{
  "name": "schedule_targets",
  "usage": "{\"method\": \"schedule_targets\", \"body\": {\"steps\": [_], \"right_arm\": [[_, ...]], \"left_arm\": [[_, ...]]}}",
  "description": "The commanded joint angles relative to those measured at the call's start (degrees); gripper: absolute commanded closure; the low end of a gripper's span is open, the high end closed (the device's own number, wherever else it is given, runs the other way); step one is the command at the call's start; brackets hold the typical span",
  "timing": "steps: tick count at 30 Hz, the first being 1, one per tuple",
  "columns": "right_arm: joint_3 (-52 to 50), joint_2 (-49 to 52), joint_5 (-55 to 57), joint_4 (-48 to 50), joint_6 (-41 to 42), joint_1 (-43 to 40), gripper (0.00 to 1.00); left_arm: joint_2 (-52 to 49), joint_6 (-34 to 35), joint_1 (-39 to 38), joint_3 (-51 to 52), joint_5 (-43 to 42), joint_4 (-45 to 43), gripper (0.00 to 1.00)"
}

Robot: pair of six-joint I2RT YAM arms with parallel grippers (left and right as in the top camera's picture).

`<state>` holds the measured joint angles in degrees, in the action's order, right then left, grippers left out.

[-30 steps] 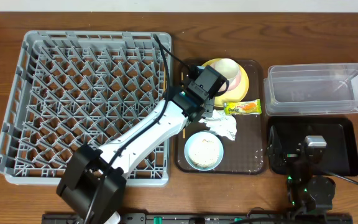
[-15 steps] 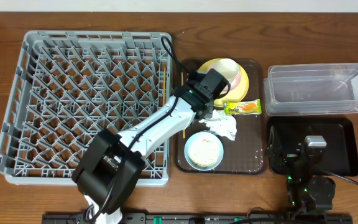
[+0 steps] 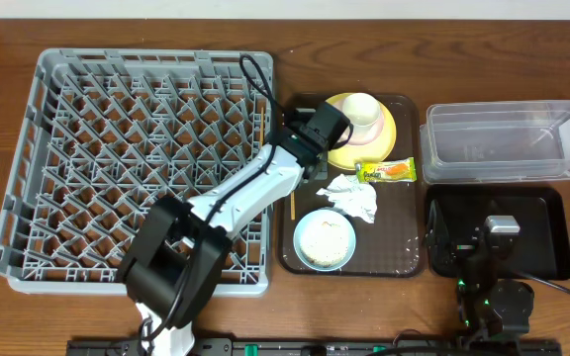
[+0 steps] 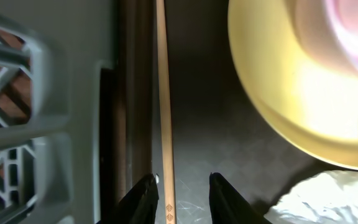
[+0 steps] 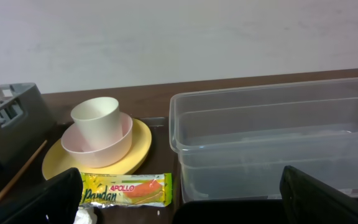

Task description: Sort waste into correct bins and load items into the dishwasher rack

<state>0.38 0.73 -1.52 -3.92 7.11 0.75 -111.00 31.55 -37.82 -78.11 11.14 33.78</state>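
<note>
Our left fingers (image 4: pixel 145 200), bottom of the wrist view, stand spread astride the chopstick (image 4: pixel 164 93) lying between rack (image 4: pixel 42 93) and yellow plate (image 4: pixel 278 93); our right fingers (image 5: pixel 42 202) gape, empty.

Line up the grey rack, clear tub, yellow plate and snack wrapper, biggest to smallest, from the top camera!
1. grey rack
2. clear tub
3. yellow plate
4. snack wrapper
No two look close in size from above.
</note>
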Motion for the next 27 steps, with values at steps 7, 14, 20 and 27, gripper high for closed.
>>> {"method": "schedule_targets", "body": {"steps": [7, 14, 20, 27], "right_arm": [[-0.1, 0.0, 0.0, -0.2, -0.5, -0.8, 0.01], [-0.1, 0.0, 0.0, -0.2, -0.5, -0.8, 0.01], [-0.1, 0.0, 0.0, -0.2, -0.5, -0.8, 0.01], [-0.1, 0.0, 0.0, -0.2, -0.5, -0.8, 0.01]], "left_arm": [[-4.6, 0.8, 0.2, 1.1, 1.1, -0.1, 0.69], [-6.0, 1.3, 0.2, 1.1, 0.5, -0.6, 0.69], [-7.4, 2.8, 0.2, 1.1, -0.4, -1.2, 0.69], [-9.2, 3.1, 0.2, 1.1, -4.7, -2.7, 0.70]]}}
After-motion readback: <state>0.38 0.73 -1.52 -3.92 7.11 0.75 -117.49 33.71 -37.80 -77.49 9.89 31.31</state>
